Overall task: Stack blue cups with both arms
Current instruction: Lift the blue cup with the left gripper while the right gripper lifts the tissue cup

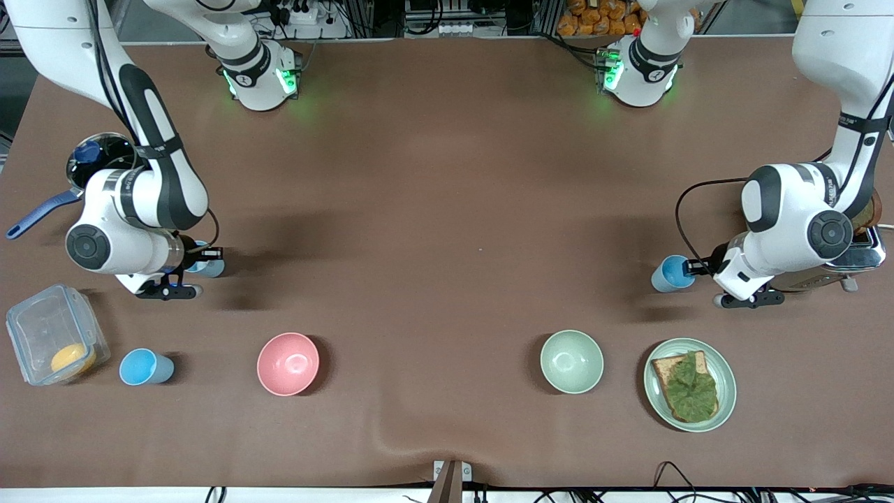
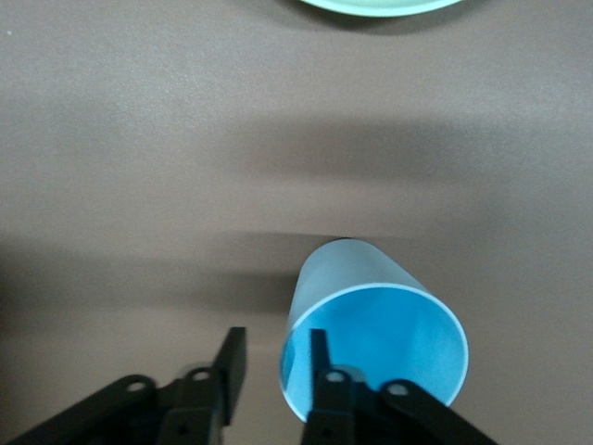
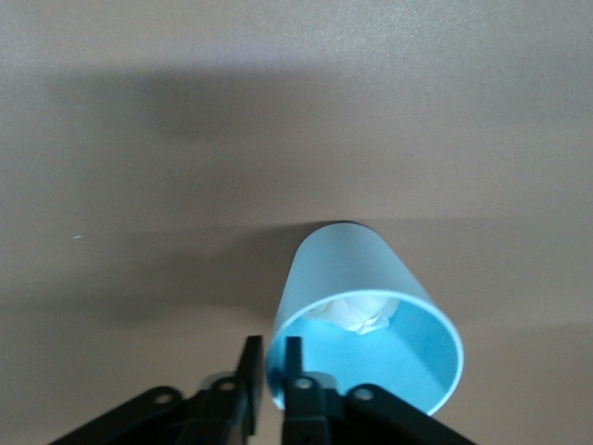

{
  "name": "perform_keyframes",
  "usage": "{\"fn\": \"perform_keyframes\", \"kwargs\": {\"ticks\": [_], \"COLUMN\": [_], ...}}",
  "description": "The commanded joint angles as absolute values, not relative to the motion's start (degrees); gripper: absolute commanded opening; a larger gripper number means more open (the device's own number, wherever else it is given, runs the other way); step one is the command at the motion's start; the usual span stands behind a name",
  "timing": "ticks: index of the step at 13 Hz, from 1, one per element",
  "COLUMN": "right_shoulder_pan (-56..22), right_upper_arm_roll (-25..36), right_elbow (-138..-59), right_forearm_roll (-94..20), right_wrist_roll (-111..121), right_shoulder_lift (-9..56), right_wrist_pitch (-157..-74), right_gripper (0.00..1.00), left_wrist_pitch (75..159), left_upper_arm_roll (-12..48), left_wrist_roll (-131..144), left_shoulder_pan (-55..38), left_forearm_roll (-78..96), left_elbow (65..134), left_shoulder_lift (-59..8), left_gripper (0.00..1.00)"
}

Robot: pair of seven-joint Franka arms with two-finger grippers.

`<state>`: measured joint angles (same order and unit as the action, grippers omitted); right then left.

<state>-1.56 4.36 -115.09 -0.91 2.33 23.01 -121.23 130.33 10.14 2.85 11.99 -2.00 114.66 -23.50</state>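
The right gripper (image 3: pixel 269 371) has its two black fingers (image 3: pixel 295 366) closing on the rim of a light-blue cup (image 3: pixel 352 292), one finger inside the wall and the other outside it. The cup stands upright on the brown table (image 3: pixel 185 139), and a crumpled white scrap (image 3: pixel 359 313) lies inside it.

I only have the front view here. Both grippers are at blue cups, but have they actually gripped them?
Observer: In the left wrist view, the left gripper straddles the wall of the left arm's cup. One finger is inside the rim and the outer one is apart from the wall, so it is not gripped.
Operator: And the right?
Observer: The right gripper is still closing on the wall of the right arm's cup, one finger inside, one outside.
Operator: Anything inside the cups?
Observer: The right arm's cup holds a crumpled white lump.
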Motion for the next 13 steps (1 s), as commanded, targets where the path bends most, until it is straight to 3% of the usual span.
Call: {"fn": "perform_keyframes", "kwargs": {"ticks": [1,7,13], "right_shoulder_pan": [-2.8,-12.6,-28.2], "right_upper_arm_roll": [4.5,4.3,4.2], "right_elbow": [-113.0,-102.6,-94.1], "right_forearm_roll": [-0.3,-6.5,-15.2], "right_wrist_roll": [2.2,-10.4,-35.4], "right_shoulder_lift": [23.2,22.9,27.7], "right_wrist_pitch": [-119.8,-105.7,-107.4], "right_gripper": [0.00,0.00,0.00], "left_wrist_pitch": [131.1,130.5,127.5], "left_upper_arm_roll": [10.4,11.1,14.1], "left_wrist_roll": [1.7,1.6,-0.8], "left_shoulder_pan": [12.0,12.1,12.2], "left_forearm_roll": [-3.1,-3.0,-3.1], "left_elbow": [115.0,114.5,112.4], "left_shoulder_lift": [-23.3,-21.1,-15.7], "left_gripper": [0.00,0.00,0.00]}}
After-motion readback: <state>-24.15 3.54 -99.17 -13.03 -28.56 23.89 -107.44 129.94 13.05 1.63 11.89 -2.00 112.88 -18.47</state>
